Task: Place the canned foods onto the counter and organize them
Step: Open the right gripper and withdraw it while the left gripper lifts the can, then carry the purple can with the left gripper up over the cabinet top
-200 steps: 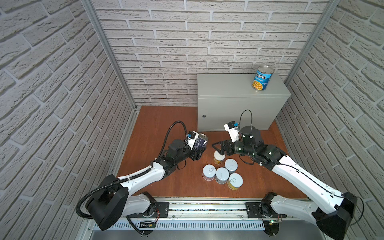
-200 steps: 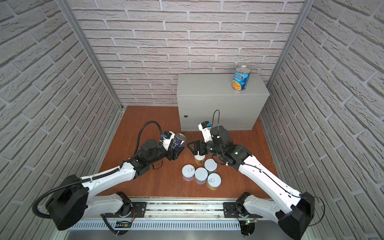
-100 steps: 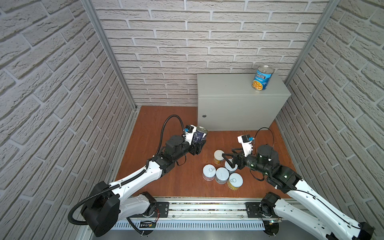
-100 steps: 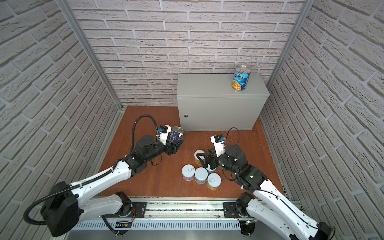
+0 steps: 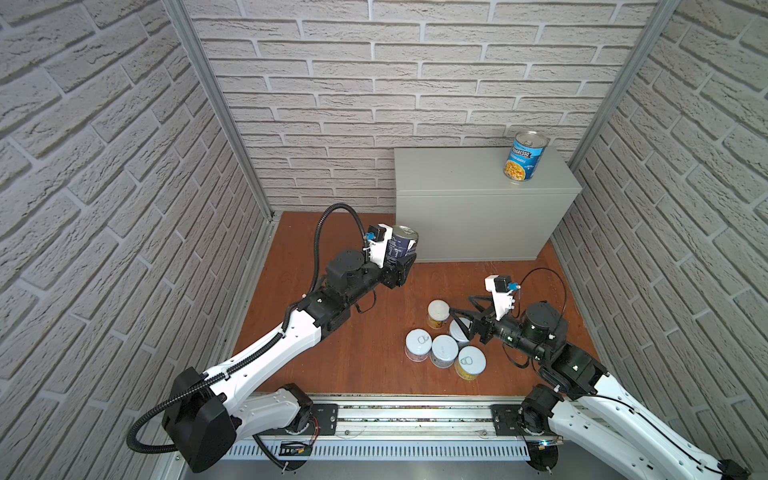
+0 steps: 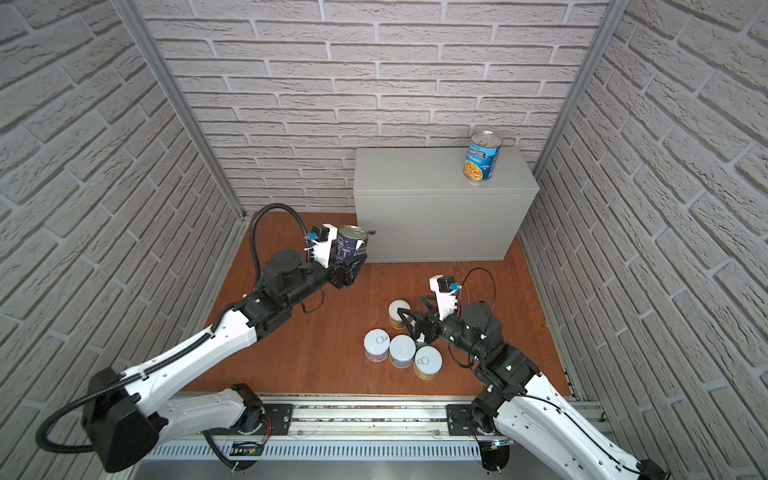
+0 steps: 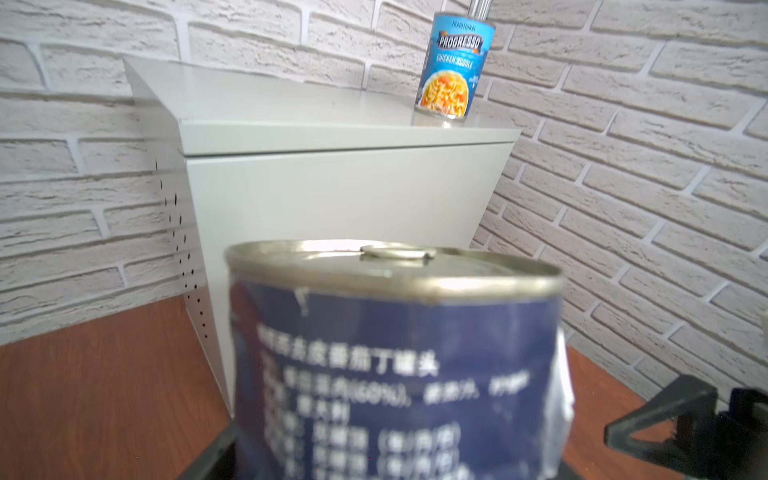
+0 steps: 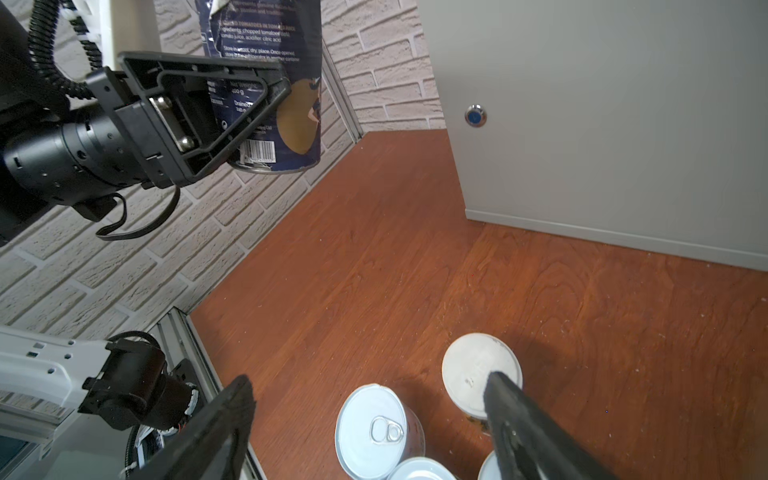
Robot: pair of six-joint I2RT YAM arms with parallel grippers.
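One up, one airborne, five waiting!
Blue Progresso can [image 5: 524, 160] tops the grey metal counter [image 5: 457, 174]; left fingers [image 5: 405, 268] pinch a tall navy can [image 5: 401, 247]; spread right fingers [image 8: 528, 432] hover over five short cans [image 5: 444, 349].

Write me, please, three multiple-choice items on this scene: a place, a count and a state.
1. Where does the blue Progresso can stand? A) on the front rail B) on the counter's top C) on its side by the wall
2. How many short cans stand on the floor? A) three B) five C) seven
3. What is the left hand doing? A) hanging open, empty B) pressing on the counter C) gripping the navy can in the air
Key: 1 B, it stands upright near the top's edge; 2 B, five lids cluster there; 3 C, the can's base hangs clear of the floor.
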